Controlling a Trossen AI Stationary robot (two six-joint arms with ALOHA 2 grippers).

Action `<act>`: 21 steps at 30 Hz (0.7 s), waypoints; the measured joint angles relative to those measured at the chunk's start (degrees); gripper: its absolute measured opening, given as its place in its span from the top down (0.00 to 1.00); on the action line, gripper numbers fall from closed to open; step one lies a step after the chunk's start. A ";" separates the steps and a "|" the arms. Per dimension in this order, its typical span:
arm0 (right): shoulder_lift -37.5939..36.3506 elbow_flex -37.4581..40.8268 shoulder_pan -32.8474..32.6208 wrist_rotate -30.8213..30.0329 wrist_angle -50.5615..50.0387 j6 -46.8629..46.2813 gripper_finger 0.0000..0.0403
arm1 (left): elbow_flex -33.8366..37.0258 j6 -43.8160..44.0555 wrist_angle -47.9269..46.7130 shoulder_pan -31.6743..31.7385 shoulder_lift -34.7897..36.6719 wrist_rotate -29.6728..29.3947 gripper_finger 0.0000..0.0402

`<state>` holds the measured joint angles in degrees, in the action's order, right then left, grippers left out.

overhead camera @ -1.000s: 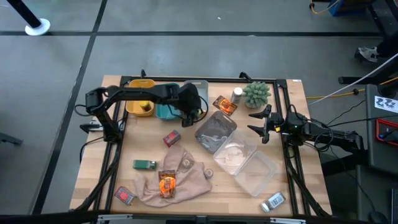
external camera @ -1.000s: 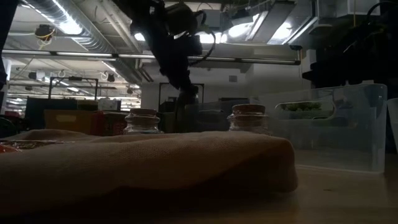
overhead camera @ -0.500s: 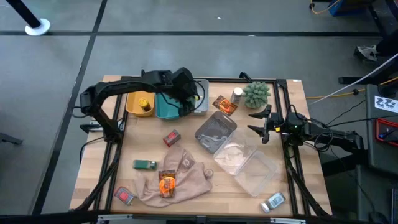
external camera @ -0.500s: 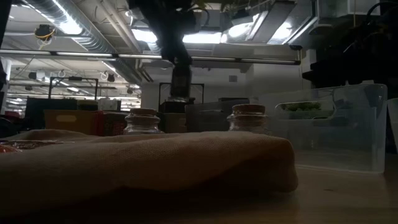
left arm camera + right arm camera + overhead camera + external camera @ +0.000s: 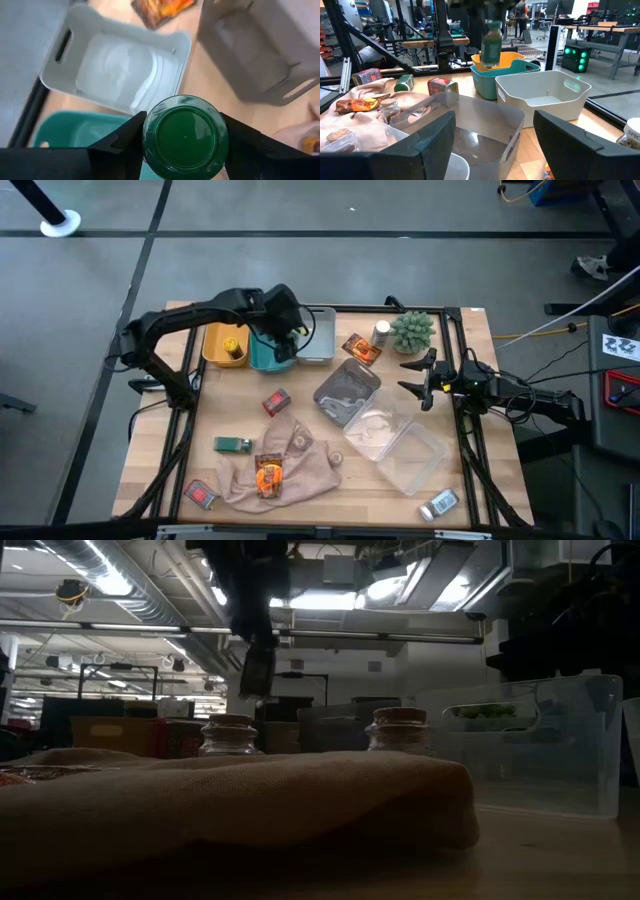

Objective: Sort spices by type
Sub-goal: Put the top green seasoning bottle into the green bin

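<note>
The wooden table (image 5: 470, 380) carries a beige cloth (image 5: 300, 465) and, along its far edge, a yellow bin (image 5: 212, 343), a teal bin (image 5: 262, 358) and a white bin (image 5: 325, 340). The left gripper (image 5: 182, 142) hangs over the teal bin, clamped on a green-capped jar (image 5: 185, 136). The right gripper (image 5: 418, 380) waits beside the green plant ball (image 5: 412, 331), fingers apart.

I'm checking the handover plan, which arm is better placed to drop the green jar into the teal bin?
Left. The left hand already grips the green jar and hangs right over the teal bin. The right hand waits open at the table's right edge, empty and farther away.
</note>
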<state>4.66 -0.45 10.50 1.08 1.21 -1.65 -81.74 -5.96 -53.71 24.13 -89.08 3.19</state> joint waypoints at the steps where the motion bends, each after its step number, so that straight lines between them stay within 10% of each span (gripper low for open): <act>1: -0.01 0.00 0.00 0.00 0.00 0.00 0.33 | 1.20 0.00 -0.14 0.22 -0.04 0.01 0.52; 21: 0.00 0.00 0.01 0.02 0.00 0.00 0.33 | 18.01 0.34 17.42 6.66 -0.06 0.33 0.51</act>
<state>4.66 -0.45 10.51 1.10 1.21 -1.65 -63.72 -5.61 -36.28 30.80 -89.14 3.52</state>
